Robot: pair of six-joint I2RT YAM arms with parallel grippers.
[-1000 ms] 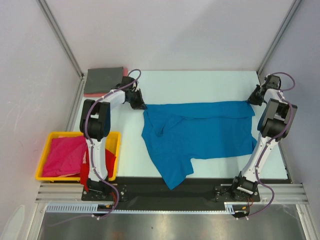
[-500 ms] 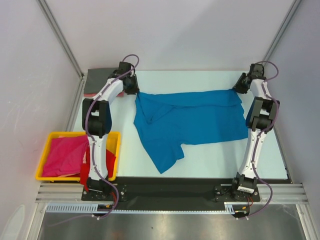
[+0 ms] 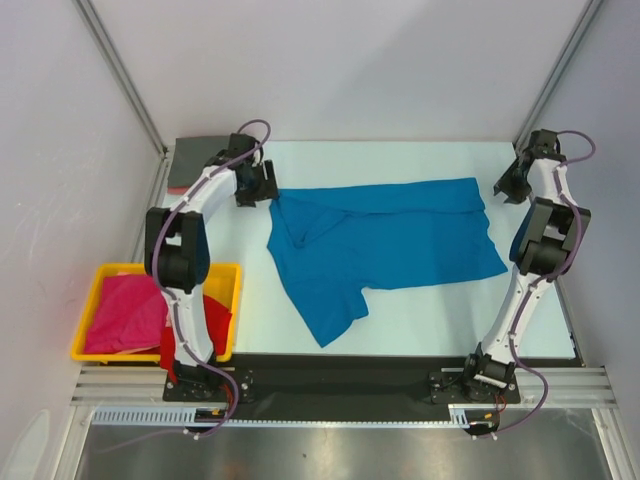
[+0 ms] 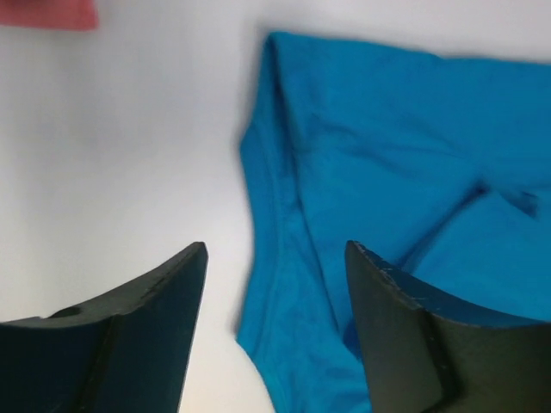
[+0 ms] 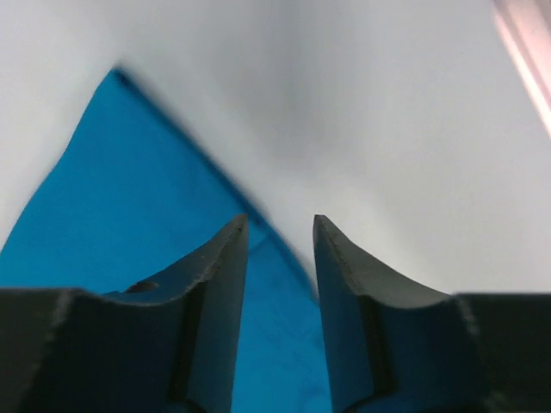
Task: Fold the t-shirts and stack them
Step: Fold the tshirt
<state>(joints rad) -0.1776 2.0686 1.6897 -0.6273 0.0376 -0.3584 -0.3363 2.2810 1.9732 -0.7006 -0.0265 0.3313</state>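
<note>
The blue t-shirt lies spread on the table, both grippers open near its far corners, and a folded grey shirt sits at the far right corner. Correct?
No: the top view shows the folded grey shirt at the far left corner. The rest stands: the blue t-shirt lies spread, with the left gripper and right gripper open near its far corners.

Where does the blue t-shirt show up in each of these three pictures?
Top external: the blue t-shirt lies spread across the middle of the table.
Left wrist: it fills the right half of the picture.
Right wrist: it sits at the lower left.
Shared landmark: the white table bordering the shirt's edge.
</note>
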